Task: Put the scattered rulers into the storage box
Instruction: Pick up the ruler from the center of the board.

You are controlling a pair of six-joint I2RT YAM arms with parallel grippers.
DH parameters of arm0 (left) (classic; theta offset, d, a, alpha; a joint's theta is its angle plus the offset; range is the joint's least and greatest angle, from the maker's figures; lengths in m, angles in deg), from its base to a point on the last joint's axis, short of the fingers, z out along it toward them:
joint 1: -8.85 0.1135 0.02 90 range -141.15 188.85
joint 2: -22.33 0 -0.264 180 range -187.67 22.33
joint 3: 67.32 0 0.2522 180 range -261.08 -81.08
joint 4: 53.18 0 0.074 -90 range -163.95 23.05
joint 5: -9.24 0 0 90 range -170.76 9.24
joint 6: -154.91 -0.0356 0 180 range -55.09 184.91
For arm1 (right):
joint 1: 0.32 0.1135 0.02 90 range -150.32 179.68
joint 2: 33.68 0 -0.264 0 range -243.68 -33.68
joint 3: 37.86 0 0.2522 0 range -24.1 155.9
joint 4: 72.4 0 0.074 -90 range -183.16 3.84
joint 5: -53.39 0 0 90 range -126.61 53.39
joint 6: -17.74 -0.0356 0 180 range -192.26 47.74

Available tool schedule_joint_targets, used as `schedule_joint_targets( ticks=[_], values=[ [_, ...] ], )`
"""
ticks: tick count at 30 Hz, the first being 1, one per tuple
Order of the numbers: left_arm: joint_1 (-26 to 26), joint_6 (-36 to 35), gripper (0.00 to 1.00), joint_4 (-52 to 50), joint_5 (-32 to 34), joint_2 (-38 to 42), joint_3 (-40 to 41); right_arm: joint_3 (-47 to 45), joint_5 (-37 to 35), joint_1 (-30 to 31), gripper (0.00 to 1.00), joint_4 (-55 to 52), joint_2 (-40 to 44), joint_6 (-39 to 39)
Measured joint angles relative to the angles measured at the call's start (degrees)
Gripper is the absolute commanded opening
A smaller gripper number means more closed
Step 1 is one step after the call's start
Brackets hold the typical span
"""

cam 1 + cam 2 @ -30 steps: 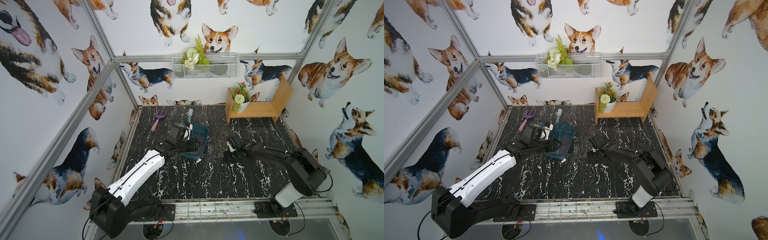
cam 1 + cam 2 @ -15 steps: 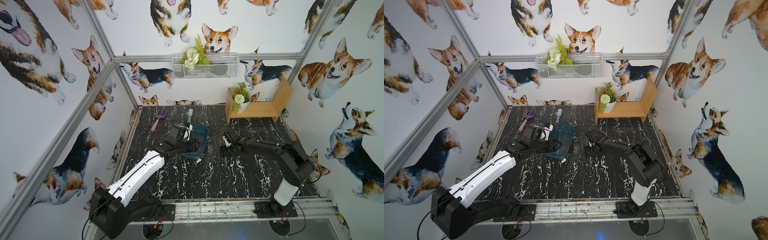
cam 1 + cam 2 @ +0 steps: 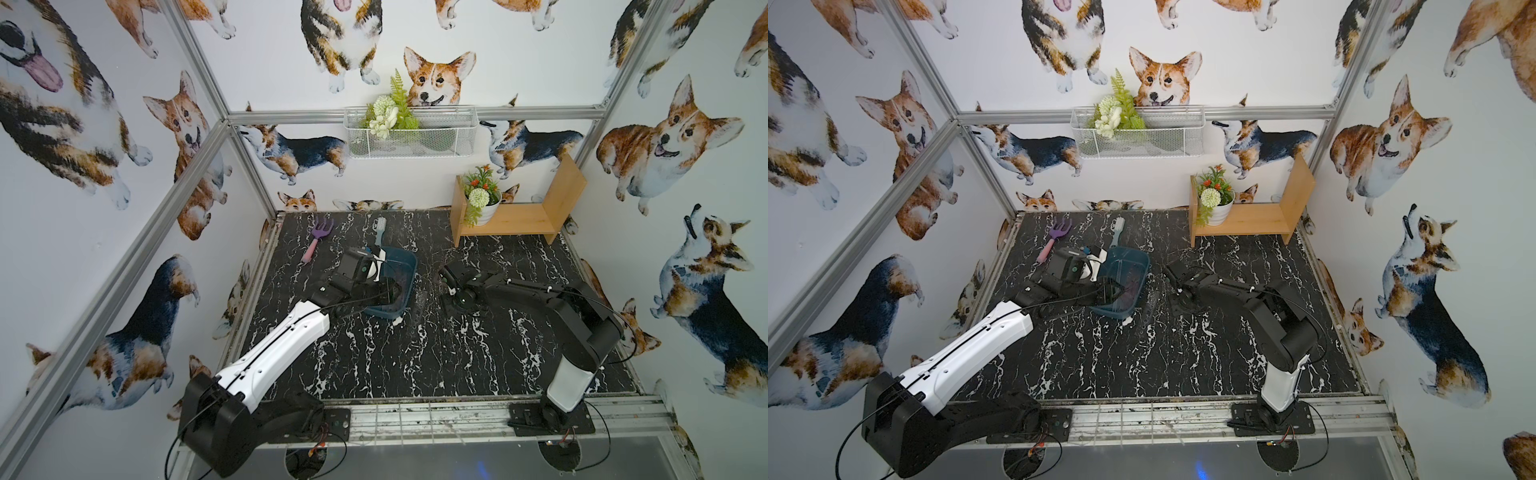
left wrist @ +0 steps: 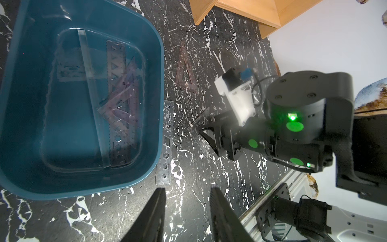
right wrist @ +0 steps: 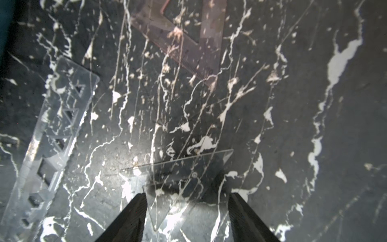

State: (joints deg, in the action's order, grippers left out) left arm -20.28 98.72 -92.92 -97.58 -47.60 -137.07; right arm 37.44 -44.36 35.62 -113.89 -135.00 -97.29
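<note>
The storage box (image 4: 134,176), a teal tub (image 3: 409,266), holds several clear and reddish-purple rulers (image 4: 117,100). Outside it on the black marble table lie a clear stencil ruler (image 4: 165,142) (image 5: 56,125) along the tub's side, a reddish triangle ruler (image 4: 184,69) (image 5: 188,42), and a clear triangle ruler (image 5: 184,178). My right gripper (image 5: 187,194) (image 3: 444,276) is open, low over the table, and a corner of the clear triangle lies between its fingers. Open and empty, my left gripper (image 4: 187,189) hovers at the tub's near end.
A purple-and-pink toy rake (image 3: 318,239) and a pale green brush (image 3: 380,230) lie behind the tub. At the back right stands a wooden shelf (image 3: 519,216) with a potted plant (image 3: 482,203). A white wire basket (image 3: 409,133) hangs on the back wall.
My right gripper has slid a little left and farther back, toward the tub, and its elbow has risen. The left arm has not moved.
</note>
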Motion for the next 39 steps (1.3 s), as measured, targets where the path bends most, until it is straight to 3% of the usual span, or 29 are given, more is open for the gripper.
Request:
schedule_joint_targets(
  ticks=[4, 18, 22, 33, 39],
  values=[
    [-0.09, 0.39, 0.41, 0.17, -0.11, 0.31, 0.50, 0.02, -1.36, 0.42, 0.64, -0.66, -0.90, -0.42],
    [-1.16, 0.72, 0.41, 0.87, -0.20, 0.70, 1.84, -1.73, -1.66, -0.24, 0.38, 0.63, -0.17, -1.70],
    [-3.78, 1.51, 0.41, 2.10, 0.04, -1.01, 1.77, -5.05, -0.81, -2.47, 0.32, 2.40, 2.21, -1.70],
    [-15.17, 6.19, 0.41, 9.75, 1.62, -10.03, -0.09, -11.76, 0.28, -7.21, 0.30, 6.38, 7.26, -1.44],
    [-18.21, 10.86, 0.41, 17.03, 1.97, -14.99, 0.70, -13.18, 0.87, -8.81, 0.25, 7.10, 8.39, -0.15]
  ],
)
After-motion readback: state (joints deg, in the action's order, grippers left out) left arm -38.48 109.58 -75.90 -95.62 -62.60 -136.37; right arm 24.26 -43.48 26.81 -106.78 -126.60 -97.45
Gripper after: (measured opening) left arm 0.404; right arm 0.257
